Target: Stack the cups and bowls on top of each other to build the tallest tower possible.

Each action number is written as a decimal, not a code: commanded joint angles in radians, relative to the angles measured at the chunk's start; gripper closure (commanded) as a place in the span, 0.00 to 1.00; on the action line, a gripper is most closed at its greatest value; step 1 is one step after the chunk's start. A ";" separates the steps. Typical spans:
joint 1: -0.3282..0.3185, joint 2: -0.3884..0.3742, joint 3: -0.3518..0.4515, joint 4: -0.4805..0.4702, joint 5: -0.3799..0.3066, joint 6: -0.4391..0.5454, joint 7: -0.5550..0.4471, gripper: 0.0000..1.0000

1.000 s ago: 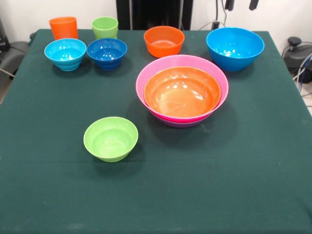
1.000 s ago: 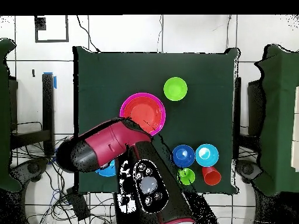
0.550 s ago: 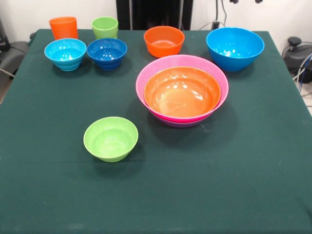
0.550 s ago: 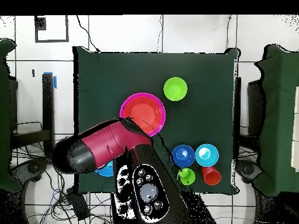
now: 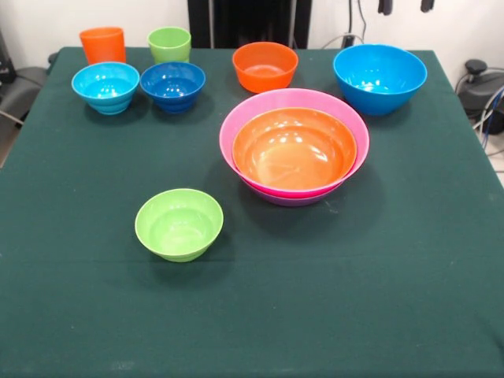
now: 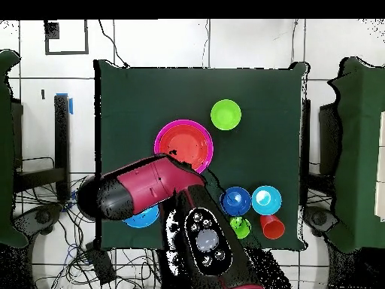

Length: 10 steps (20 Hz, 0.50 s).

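While my gripper (image 5: 405,6) shows only two dark tips held apart, the big blue bowl (image 5: 379,77) sits right beneath them; the tower (image 5: 294,146), orange in pink over purple, lies further off from it.

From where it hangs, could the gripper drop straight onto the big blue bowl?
Probably yes: the gripper hangs just above the big blue bowl, which sits alone and empty, nothing beside its rim.

Dark green cloth on table (image 5: 394,315); white wall (image 5: 118,12) behind; cables (image 6: 90,260) on tiled floor (image 6: 150,41)
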 commanded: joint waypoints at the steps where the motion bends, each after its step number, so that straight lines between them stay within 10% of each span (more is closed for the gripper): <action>1: -0.006 0.145 -0.015 0.067 -0.088 -0.162 0.008 0.00; 10: 0.051 0.172 -0.052 0.039 -0.105 -0.193 0.042 0.00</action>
